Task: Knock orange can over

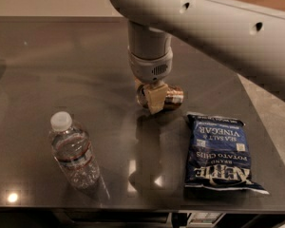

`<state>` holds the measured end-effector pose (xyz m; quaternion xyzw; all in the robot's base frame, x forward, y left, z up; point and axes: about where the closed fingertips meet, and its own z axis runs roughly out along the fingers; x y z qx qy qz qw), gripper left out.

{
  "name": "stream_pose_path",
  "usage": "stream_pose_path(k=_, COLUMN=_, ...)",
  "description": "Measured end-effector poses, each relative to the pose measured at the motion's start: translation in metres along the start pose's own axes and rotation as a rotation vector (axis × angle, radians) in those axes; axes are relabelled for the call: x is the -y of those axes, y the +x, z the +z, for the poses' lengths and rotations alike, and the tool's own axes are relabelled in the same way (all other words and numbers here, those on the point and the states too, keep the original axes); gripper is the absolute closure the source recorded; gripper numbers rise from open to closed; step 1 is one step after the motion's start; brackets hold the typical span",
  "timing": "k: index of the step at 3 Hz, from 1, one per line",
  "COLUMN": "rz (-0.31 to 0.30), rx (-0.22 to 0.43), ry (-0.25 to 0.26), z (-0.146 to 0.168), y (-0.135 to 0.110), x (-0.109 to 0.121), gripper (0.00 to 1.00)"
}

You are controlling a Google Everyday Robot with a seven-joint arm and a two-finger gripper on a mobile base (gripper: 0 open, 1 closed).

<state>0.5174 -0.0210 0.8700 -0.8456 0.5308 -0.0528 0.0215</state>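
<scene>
Dark glossy surface (61,65) fills your view. The grey arm (204,23) comes in from the upper right, well above the bag, and its wrist drops straight down up-left of the bag.

Bag (217,153): blue chip bag, lying flat near the surface's right front, print upside down to you.

Bottle (73,153): clear, white cap, upright, well to the left of the bag, near the front edge.

Gripper (154,101): low over the surface, just up-left of the bag's top left corner, right against the can. You cannot tell from here whether it is clenched or released.

Can (173,96): orange-brown, looks to be on its side, just above the bag's top left corner. Its middle is hidden behind the gripper.
</scene>
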Motion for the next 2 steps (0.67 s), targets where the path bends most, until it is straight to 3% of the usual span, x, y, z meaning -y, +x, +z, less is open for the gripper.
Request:
stream_pose_path(k=1, rz=-0.001, rx=0.002, ry=0.008, z=0.0004, y=-0.0008, x=0.002, gripper=0.0)
stream_pose_path(k=2, rz=-0.001, rx=0.002, ry=0.008, z=0.0004, y=-0.0008, x=0.002, gripper=0.0)
